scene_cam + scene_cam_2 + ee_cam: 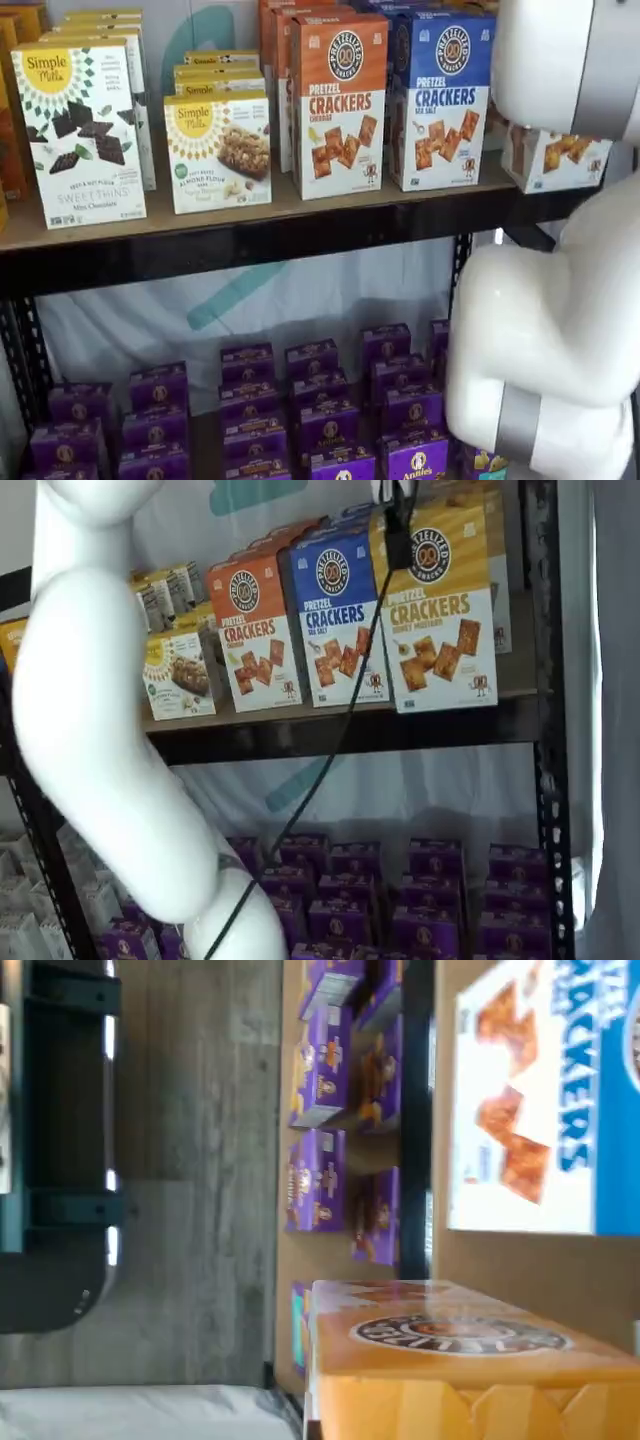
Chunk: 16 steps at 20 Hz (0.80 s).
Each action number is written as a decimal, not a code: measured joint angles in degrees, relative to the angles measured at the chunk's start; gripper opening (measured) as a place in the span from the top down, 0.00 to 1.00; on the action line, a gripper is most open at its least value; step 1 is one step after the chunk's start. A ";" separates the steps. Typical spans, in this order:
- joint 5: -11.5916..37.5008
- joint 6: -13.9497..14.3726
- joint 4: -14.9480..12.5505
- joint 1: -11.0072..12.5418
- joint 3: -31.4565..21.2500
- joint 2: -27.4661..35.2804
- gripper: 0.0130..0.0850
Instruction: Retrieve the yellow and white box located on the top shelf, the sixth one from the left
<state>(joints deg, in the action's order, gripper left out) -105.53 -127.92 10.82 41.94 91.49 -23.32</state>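
— Where do the three cameras sit?

— My wrist camera, turned on its side, hangs close over the yellow and white box [470, 1360], purple boxes [330, 1080] below. Two fixed cameras face the shelves from the front, my arm [545, 330] between them and the top shelf [250, 235].

— What do they share?

— The blue cracker box [440, 95] appears in both shelf views.

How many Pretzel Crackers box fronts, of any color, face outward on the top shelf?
3 fronts on the top shelf: orange box, blue box beside it, yellow and white box at the end. More stand behind, partly hidden.
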 joint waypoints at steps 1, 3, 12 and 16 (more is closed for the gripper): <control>-0.82 -0.20 -0.20 0.22 -0.65 -1.07 0.39; -2.36 -0.35 -0.76 0.33 -1.95 -3.06 0.39; -6.75 2.25 -2.20 -2.46 -6.62 -9.43 0.39; -7.50 4.63 -3.10 -5.20 -8.87 -11.79 0.39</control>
<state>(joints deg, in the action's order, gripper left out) -113.03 -123.30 7.72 36.75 82.62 -35.11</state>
